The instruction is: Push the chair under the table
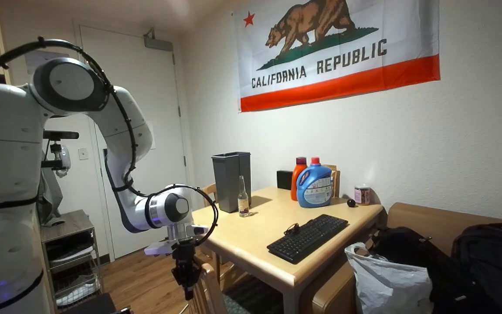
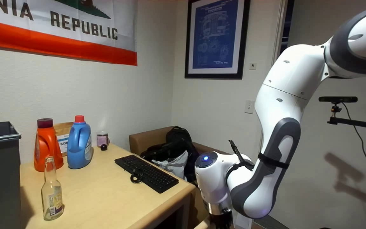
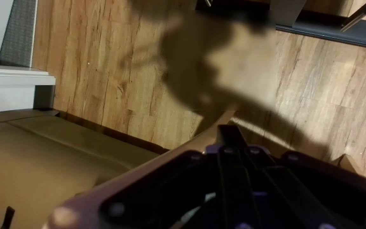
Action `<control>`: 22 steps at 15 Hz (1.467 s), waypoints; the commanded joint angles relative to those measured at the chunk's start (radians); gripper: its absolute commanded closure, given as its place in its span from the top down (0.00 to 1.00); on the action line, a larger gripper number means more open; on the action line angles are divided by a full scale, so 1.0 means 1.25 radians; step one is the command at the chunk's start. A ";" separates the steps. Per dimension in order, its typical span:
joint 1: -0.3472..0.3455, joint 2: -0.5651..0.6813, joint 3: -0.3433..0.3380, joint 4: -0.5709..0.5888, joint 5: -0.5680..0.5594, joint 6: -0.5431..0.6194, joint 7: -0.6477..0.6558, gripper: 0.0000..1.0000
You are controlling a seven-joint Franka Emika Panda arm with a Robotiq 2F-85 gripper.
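Note:
The tan-brown wooden chair [image 1: 209, 285] stands at the near long side of the table, only its upper back in view in an exterior view. A small piece of the chair [image 2: 203, 224] shows at the bottom edge in an exterior view. The light-wood table [image 1: 238, 239] also shows in an exterior view [image 2: 103, 198]. My gripper [image 1: 188, 291] points down beside the chair back, on the side away from the table. In the wrist view the gripper [image 3: 230, 135] has its fingers together, with the chair's top rail [image 3: 186, 144] running right behind them. I cannot tell whether they touch.
A keyboard [image 1: 307, 237], a glass bottle [image 1: 243, 203], a grey bin [image 1: 227, 183] and detergent bottles [image 1: 315, 187] stand on the table. A tan seat [image 1: 416, 218] with bags is at the table's end. A shelf rack [image 1: 70, 244] stands behind the arm.

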 commanded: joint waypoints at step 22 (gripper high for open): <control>0.037 0.154 -0.010 0.283 0.133 -0.250 -0.123 0.00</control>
